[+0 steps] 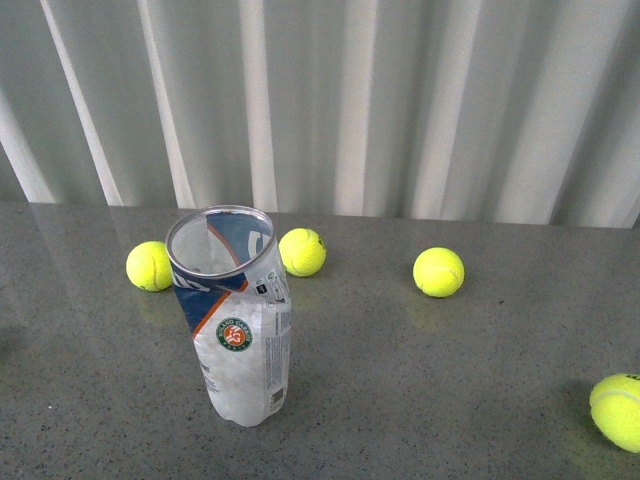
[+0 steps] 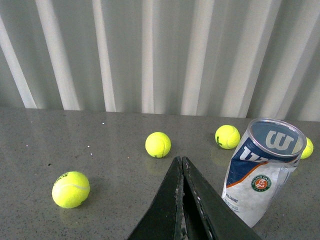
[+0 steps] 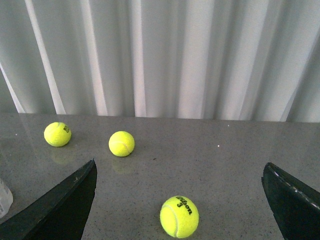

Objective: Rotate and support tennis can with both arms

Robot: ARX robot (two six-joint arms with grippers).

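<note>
Clear tennis can (image 1: 240, 325) reads Wilson, Roland Garros.

tennis can (image 1: 240, 325): upright on table (image 1: 440, 380), near-left
balls: two just behind can (image 1: 150, 266) (image 1: 302, 251), one right (image 1: 438, 271), one near-right (image 1: 618, 410), one left

Five yellow-green tennis balls (image 1: 439, 272) lie scattered and apart on the grey speckled table (image 1: 450, 380), one at the right edge. A white pleated curtain (image 1: 400, 100) hangs behind. One ball, printed Wilson 3, lies between the right end effector (image 3: 180, 200) jaws.
</note>
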